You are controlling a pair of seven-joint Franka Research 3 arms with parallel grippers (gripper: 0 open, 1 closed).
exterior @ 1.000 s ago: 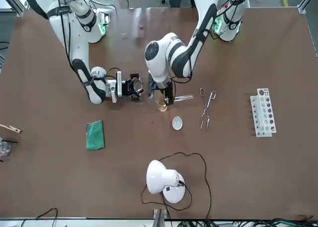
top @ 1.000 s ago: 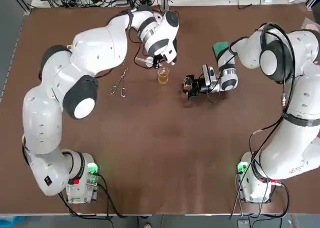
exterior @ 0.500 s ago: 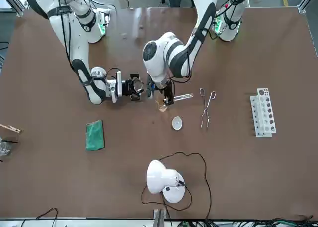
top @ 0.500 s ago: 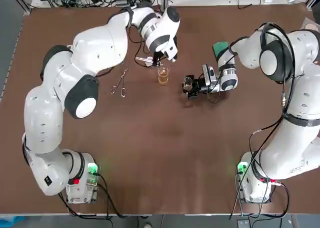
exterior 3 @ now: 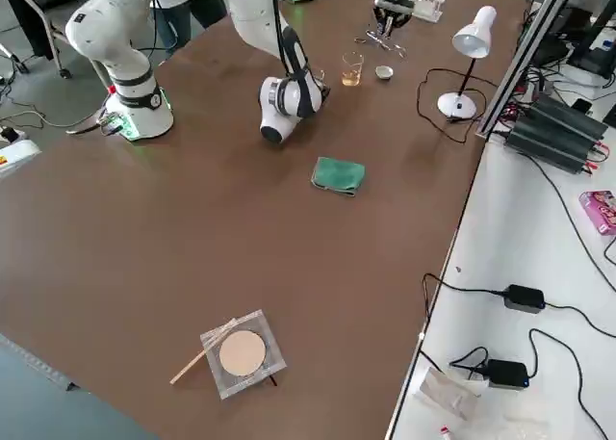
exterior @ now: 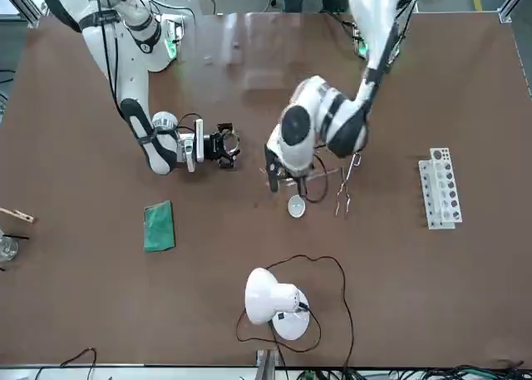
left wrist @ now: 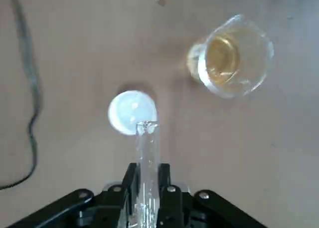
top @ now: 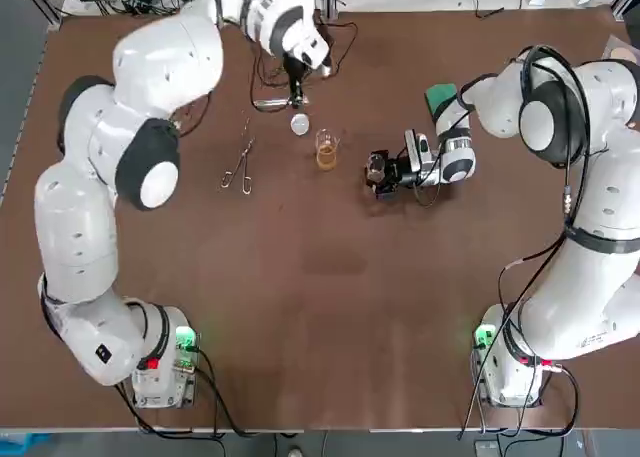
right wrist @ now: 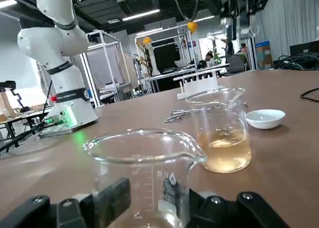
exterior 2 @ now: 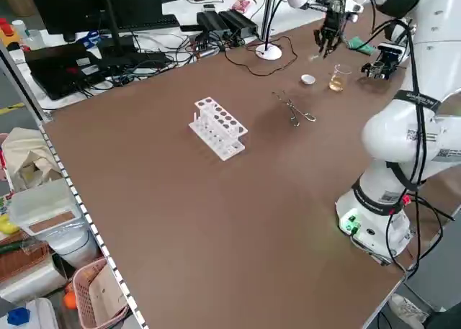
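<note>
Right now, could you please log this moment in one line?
left gripper: holds test tube near white dish | right gripper: holds clear beaker beside amber-liquid beaker

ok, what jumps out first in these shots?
The left gripper, raised over the far middle of the table, clamps a glass tube whose open end is near a small white dish. Beside the dish stands a beaker of amber liquid. Next to that beaker, the right gripper holds a clear beaker low at the table.
</note>
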